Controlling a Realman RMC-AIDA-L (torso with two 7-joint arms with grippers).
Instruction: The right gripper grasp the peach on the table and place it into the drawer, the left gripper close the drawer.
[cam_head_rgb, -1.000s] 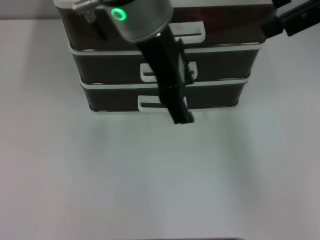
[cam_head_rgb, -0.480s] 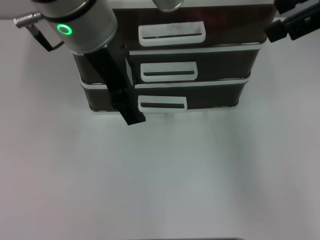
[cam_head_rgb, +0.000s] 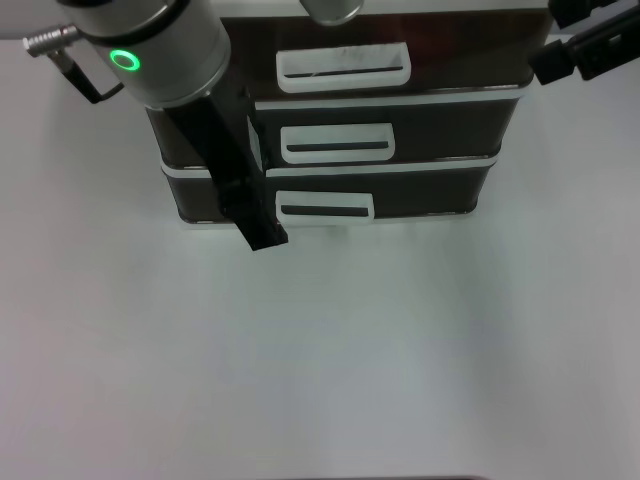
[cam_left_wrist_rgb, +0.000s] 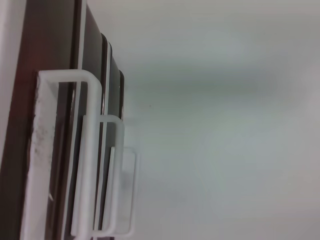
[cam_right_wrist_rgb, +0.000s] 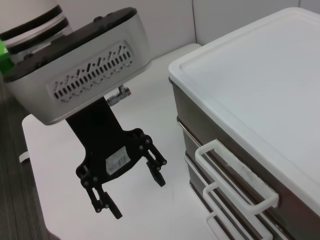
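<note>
The left gripper hangs in front of a stack of three drawers, toward the stack's left side, with its tip low beside the bottom drawer's handle. From the head view it appears edge-on, as a long narrow black bar. The right wrist view shows the same gripper from the side: its jaws are spread apart and hold nothing, and white surface shows between the two fingers. Above the jaws sits a pale grey box with rows of small vents. The gripper is mounted on a thick silver arm with a lit green ring.

The right gripper is only partly in view, raised at the far right beside the top of the stack. Whether its jaws are open or closed cannot be told.

The drawer is the top one of the stack. It is smoky brown, pushed in level with the others, and its white loop handle carries dark scuffs. Below it are the middle drawer and the bottom drawer, both shut, with clean white handles. A white lid covers the stack.

The peach cannot be made out in any view.

The white surface spreads out in front of the drawers.
</note>
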